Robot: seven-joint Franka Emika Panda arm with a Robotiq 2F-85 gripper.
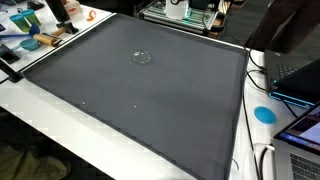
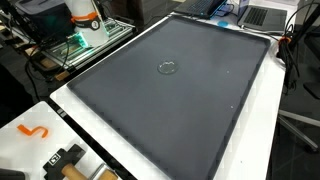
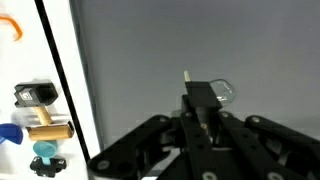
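Grey mat (image 1: 150, 100), clear ring (image 3: 225, 92) just beside closed-up tool (image 3: 200, 97); orange hook (image 3: 10, 28) well apart.

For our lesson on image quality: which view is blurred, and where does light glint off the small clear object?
Wrist view: soft throughout, the gripper less blurred, the clear object only a pale outline. Both exterior views: sharper, evenly lit, pale highlights on the clear object against the dark mat, no hard shadows.
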